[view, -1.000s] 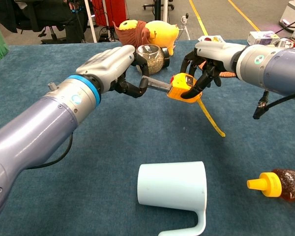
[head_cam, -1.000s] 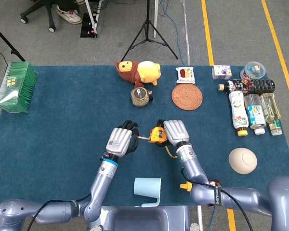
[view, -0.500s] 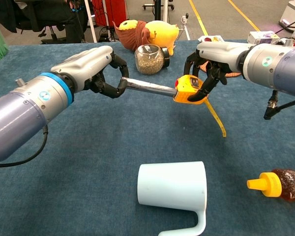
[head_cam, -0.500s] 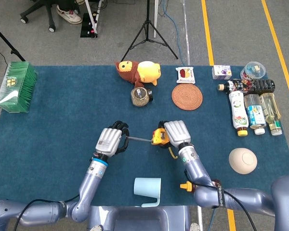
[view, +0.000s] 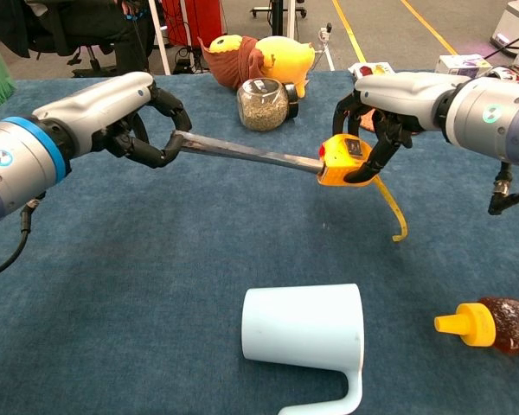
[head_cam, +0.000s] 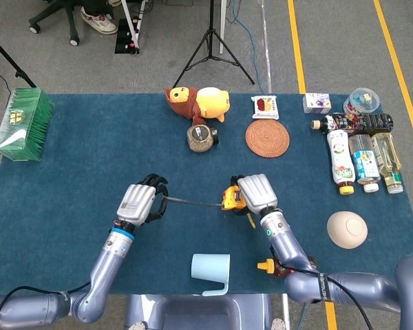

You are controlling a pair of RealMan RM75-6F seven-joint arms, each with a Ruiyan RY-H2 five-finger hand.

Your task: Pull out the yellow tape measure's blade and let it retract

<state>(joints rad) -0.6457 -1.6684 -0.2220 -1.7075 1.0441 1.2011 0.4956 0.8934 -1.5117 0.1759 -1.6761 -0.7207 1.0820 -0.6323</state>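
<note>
Nearest to us on the blue cloth-covered surface (view: 112,328) lies a pale blue plastic mug (view: 304,336) on its side, handle toward the front edge. To the right of the mug lies an amber squeeze bottle with a yellow nozzle (view: 490,324), also on its side.

Beyond the mug, held above the surface, is the yellow tape measure (view: 343,160). Our right hand (view: 389,102) grasps its case from above, fingers curled round it, and a yellow wrist strap (view: 393,207) hangs down from the case. The grey metal blade (view: 246,153) runs out from the case to the left, well drawn out, and our left hand (view: 131,117) pinches its far end between thumb and fingertips. In the head view the left hand (head_cam: 141,201) and right hand (head_cam: 257,193) sit on either side of the mug's line, the blade stretched between them.

Farther back from the mug stands a round glass jar of grain (view: 264,104), and just behind it lies a yellow and brown plush toy (view: 258,59). To the right of the jar lies a round woven coaster (head_cam: 267,137). Far to the mug's right rests a beige bowl turned upside down (head_cam: 347,229), with a row of bottles (head_cam: 363,159) lying beyond it.
</note>
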